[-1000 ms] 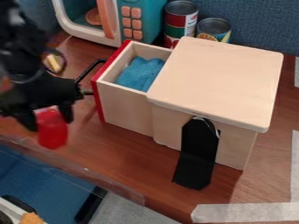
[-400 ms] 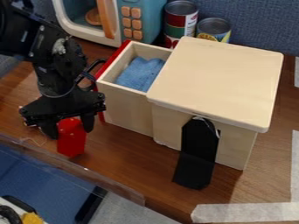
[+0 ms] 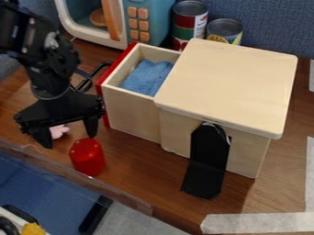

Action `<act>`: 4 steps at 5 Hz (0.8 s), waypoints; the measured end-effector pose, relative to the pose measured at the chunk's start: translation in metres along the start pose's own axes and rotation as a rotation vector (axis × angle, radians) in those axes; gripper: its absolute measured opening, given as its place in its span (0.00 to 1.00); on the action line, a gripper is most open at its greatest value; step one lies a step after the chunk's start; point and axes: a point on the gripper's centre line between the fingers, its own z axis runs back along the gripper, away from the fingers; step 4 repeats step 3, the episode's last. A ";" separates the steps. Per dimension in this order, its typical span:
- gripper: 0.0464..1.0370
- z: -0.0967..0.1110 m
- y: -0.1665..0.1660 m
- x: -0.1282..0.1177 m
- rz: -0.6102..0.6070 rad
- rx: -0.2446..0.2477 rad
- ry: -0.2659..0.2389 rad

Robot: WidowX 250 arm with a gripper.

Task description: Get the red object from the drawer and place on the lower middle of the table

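Gripper (image 3: 69,137): at the left of the camera view, pointing down over the desk (image 3: 135,160), left of the drawer (image 3: 131,109).
Jaws: released, spread wide, grasping nothing; a pink thing (image 3: 59,131) visible in the gap between them.
Contact: right-hand tip in the view close to the top of the red object (image 3: 87,157); cannot tell if they touch.
Red object: on the desk, just below the jaws in the view, near the front edge, apart from the box (image 3: 227,87); top leaning slightly left.
Drawer: pulled out, blue cloth (image 3: 147,78) inside.
Change, jaws: a moment ago closer together, one on each side of the red object; now parted, clear of it.
Change, red object: lower and further right in the view than in the last frame.
Change, pink thing: now in sight.
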 end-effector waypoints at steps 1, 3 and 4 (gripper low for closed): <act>0.96 0.007 0.006 0.003 0.004 -0.014 -0.009; 0.96 0.026 0.033 0.028 -0.083 0.297 -0.024; 0.96 0.026 0.033 0.028 -0.083 0.297 -0.024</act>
